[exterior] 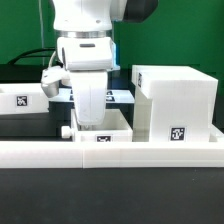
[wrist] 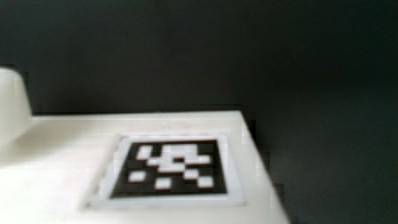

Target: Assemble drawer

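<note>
The big white casing (exterior: pixel 175 98) stands on the exterior view's right, with a marker tag (exterior: pixel 178 133) on its near face. A small white tray (exterior: pixel 110 127) sits just to its left, close against it, with a tag (exterior: pixel 103 138) low on its front. A second tray (exterior: pixel 28 103) lies on the far left. My gripper (exterior: pixel 90 118) reaches straight down onto the near tray; its fingertips are hidden and the jaws cannot be read. The wrist view shows a white surface with a tag (wrist: pixel 173 168) very close, blurred.
A long low white wall (exterior: pixel 110 155) runs across the front. The marker board (exterior: pixel 122 97) lies behind the arm. A pale rounded shape (wrist: pixel 11 100) sits at the wrist view's edge. The table is black, with a green backdrop.
</note>
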`<act>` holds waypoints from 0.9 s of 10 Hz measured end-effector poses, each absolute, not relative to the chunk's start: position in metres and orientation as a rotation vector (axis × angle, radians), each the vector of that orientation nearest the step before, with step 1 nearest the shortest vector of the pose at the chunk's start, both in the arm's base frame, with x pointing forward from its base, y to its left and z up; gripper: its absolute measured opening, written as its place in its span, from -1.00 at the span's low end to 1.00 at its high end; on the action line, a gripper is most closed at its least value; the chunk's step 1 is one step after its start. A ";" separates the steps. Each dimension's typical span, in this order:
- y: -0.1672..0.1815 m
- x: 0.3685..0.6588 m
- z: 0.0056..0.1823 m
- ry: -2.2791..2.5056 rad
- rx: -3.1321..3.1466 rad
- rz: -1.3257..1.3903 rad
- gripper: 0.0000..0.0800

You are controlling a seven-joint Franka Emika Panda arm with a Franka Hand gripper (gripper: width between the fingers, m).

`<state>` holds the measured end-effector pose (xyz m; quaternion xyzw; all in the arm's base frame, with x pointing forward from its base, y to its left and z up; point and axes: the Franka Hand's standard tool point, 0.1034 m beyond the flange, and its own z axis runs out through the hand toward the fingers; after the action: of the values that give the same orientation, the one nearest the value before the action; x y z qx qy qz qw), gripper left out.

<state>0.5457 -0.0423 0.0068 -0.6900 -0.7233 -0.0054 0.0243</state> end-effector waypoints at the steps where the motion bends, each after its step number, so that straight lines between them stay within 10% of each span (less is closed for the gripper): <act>1: -0.036 0.546 0.007 -2.211 -2.158 -0.020 -0.90; 9: -0.015 0.548 0.006 -2.124 -2.241 -0.043 -0.90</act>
<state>0.5479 -0.0145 0.0063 -0.7255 -0.6876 -0.0140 0.0266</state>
